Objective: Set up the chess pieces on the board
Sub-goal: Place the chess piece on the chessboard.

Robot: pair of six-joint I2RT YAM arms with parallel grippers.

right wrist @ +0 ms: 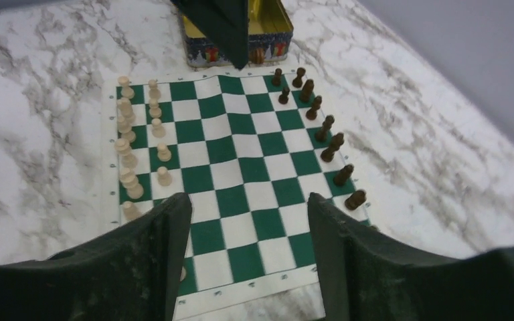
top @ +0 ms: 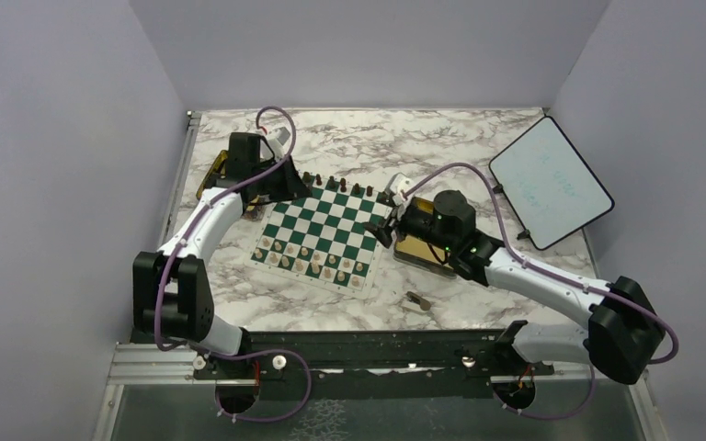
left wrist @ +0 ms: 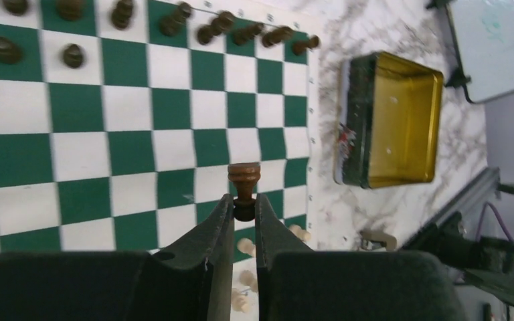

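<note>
**Bimanual set-up, seen from the arm bases outward.** Nearest the bases, a small loose object [top: 416, 299] lies on the marble table [top: 478, 138], apart from the board; what it is cannot be told.

The right gripper [right wrist: 247, 204] hangs at the board's right edge. Its jaws are spread wide with nothing between them. Its arm lies across part of the near tin [top: 420, 250], an open gold box just beside the board [top: 322, 230].

The board lies flat at the table's middle. The pale pieces [top: 311, 262] stand in two rows along its near edge. The dark pieces [top: 331, 184] line the far edge, and the middle squares are bare.

The left gripper [left wrist: 244, 212] is over the board's far-left corner. Its jaws are closed on a dark brown piece [left wrist: 244, 180], pinched at its rounded end with the broad end pointing away from the fingers. The piece is held clear of the board.

In the right wrist view this gripper's black body hides part of the far tin [right wrist: 271, 27], which sits against the board's far-left corner.

Farthest right, a black-rimmed white tablet [top: 552, 184] lies tilted at the table edge, well apart from the board.
</note>
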